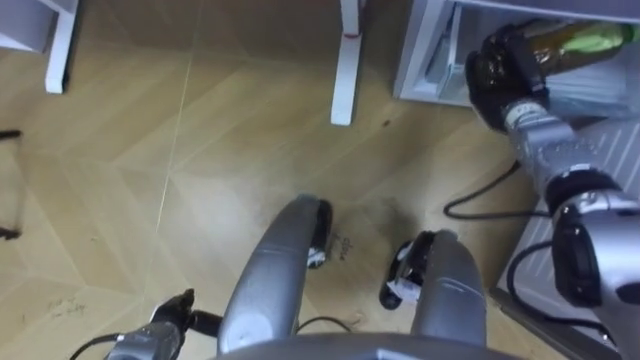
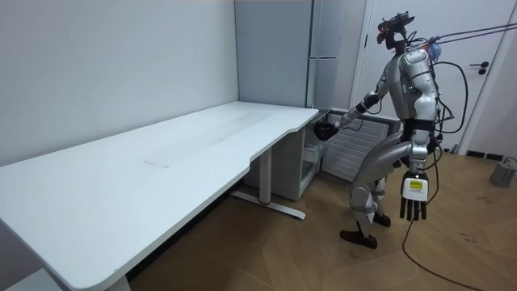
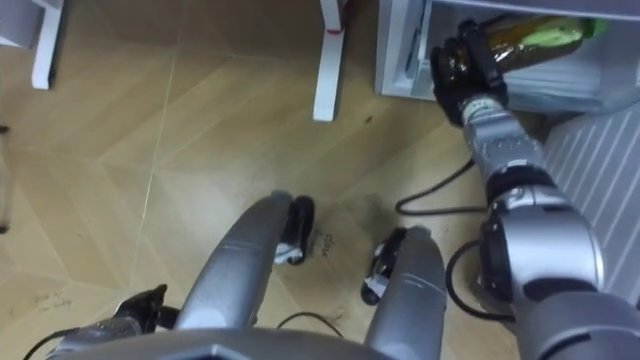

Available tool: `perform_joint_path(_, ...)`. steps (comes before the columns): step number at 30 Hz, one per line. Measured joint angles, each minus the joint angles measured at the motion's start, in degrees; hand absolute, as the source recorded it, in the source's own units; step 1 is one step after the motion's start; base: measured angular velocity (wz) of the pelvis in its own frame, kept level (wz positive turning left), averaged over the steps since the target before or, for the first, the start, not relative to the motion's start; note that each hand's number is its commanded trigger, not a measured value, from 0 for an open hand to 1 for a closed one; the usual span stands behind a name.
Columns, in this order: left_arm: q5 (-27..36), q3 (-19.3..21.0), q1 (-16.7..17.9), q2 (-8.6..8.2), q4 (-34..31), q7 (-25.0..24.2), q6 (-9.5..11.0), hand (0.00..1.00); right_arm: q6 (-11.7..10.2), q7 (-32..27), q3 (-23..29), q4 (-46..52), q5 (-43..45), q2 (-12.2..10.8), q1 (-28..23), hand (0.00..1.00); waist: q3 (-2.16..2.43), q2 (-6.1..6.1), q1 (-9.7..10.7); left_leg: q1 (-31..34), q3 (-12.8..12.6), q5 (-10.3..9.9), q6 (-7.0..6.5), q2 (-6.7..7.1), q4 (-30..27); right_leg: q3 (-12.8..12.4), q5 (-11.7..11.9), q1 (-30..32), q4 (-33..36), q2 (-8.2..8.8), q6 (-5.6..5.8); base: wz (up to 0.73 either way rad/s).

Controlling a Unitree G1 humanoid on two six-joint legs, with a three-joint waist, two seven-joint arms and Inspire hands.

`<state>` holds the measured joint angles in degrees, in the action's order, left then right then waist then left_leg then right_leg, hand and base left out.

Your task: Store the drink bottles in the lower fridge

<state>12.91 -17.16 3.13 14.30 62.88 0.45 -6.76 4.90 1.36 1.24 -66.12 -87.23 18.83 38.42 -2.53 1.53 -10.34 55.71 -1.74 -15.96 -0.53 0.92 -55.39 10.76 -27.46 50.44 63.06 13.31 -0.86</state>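
Now our right hand (image 1: 503, 78) clasps the amber, green-labelled drink bottle (image 1: 578, 38) at the open white lower fridge (image 1: 420, 55); next we should set it down.

Bottle (image 1: 572, 40): one end buried in the right hand (image 1: 497, 70), the other cut by the picture's right edge.
Fridge (image 1: 430, 55): cut by the top edge above its open compartment's lower corner.
Table (image 1: 345, 70): white legs, top out of frame.
Label: unreadable blur.
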Motion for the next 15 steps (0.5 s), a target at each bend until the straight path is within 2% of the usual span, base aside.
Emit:
perform_joint_path(3, 0.3, 0.0, 0.1, 0.53, -0.2, 0.6, 0.0, 0.00, -0.1, -0.1, 0.0, 0.2, 0.0, 1.4, 1.9, 1.00, 0.01, -0.01, 0.1, 0.9, -0.1, -0.5, -0.11, 0.31, -1.4, 0.0, -0.7, 0.9, 1.7, 0.68, -0.12, 0.05)
perform_joint_path(7, 1.1, 0.0, 0.3, 0.69, -0.4, 0.6, -0.1, 0.00, -0.1, -0.8, 0.0, 0.2, -0.6, 1.6, 2.4, 1.00, 0.01, -0.01, 0.3, 0.9, 0.0, -0.6, 0.00, 0.36, -1.8, -0.1, -1.1, 0.9, 2.3, 0.70, -0.15, 0.02)
perform_joint_path(9, 1.2, 0.0, 0.8, 0.85, -1.4, 0.7, -0.3, 0.00, -0.1, -1.8, 0.1, 0.9, -0.6, 1.6, 2.4, 0.20, 0.02, -0.01, 0.6, 1.0, 0.0, -0.8, 0.07, 0.33, -2.4, 0.0, -1.5, 0.9, 2.9, 0.90, -0.29, 0.02)
perform_joint_path(10, 1.2, 0.0, 0.8, 0.85, -1.6, 0.7, -0.3, 0.00, -0.1, -2.2, 0.1, 1.1, -0.7, 1.6, 2.4, 0.00, 0.02, -0.01, 0.6, 1.0, 0.0, -0.8, 0.07, 0.32, -2.4, 0.0, -1.5, 0.9, 3.0, 0.95, -0.33, 0.00)
perform_joint_path(15, 1.2, 0.0, 1.4, 0.86, -3.8, 1.4, -0.4, 0.00, -0.1, -3.3, 0.1, 1.6, -0.7, 1.6, 2.4, 0.00, 0.06, 0.05, 0.5, 1.0, 0.0, -0.7, 0.10, 0.22, -2.5, 0.1, -1.5, 0.9, 3.1, 0.90, -0.42, 0.00)
